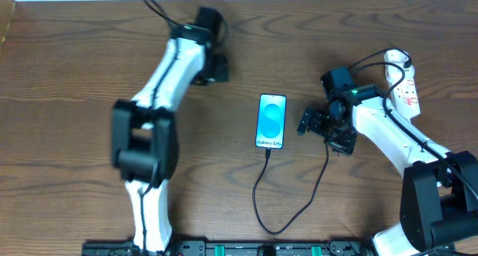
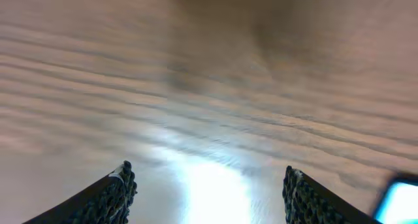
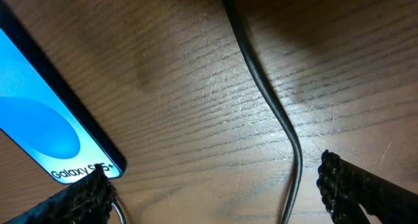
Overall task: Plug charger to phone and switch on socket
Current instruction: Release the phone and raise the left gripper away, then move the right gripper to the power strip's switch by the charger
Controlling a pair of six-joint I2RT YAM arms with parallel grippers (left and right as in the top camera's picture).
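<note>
While charger (image 1: 256,192) touches btm edge of phone (image 1: 271,122), L gripper (image 2: 208,185) is part open & R gripper (image 3: 212,185) gapes wide, both empty.

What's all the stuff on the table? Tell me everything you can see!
phone: one, bright blue screen, middle of the table.
charger cable: one, black, loops from the phone's near end toward the right arm; its far end is hidden.
power strip: one, white with red marks, far right.
table: one, brown wood, under everything.
left gripper: one, black fingers, open and empty, far left of the phone.
right gripper: one, black fingers, open and empty, just right of the phone, over the cable.
</note>
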